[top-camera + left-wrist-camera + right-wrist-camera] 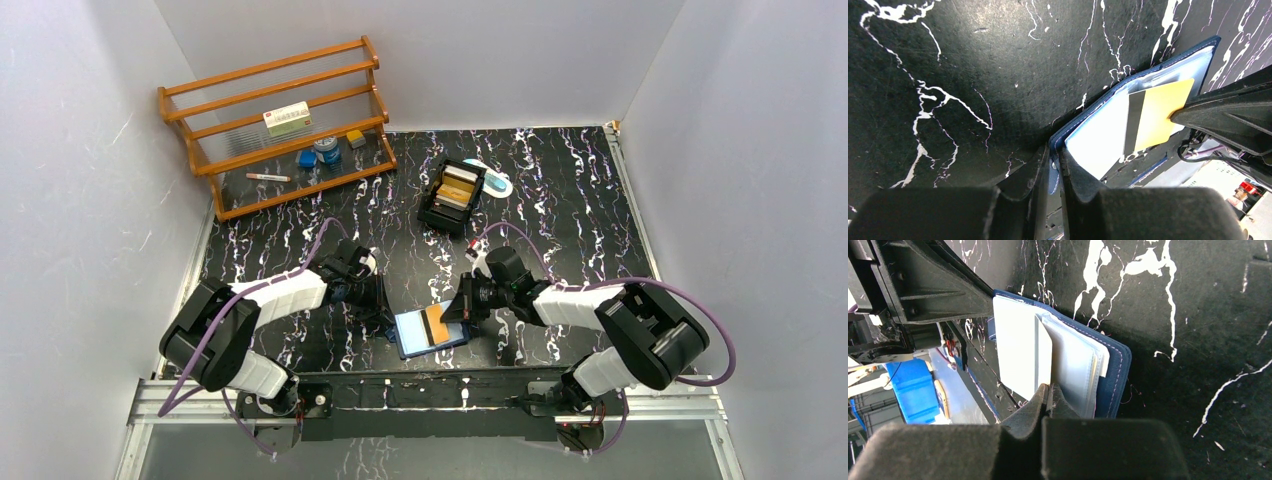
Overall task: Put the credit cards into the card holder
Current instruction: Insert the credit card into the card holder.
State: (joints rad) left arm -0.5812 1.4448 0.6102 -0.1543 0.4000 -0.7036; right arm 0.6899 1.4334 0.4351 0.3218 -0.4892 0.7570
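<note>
While clamped, flat gold card [1160,112], seemingly leatherette holder [1096,147]

Gold card [437,322] on open navy holder [412,337]

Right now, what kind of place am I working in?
Most likely a staged robot test cell, not a home or shop: plain white walls box in a black marbled table, a metal mounting rail runs along its near edge, and props like a wooden rack are set out.
</note>
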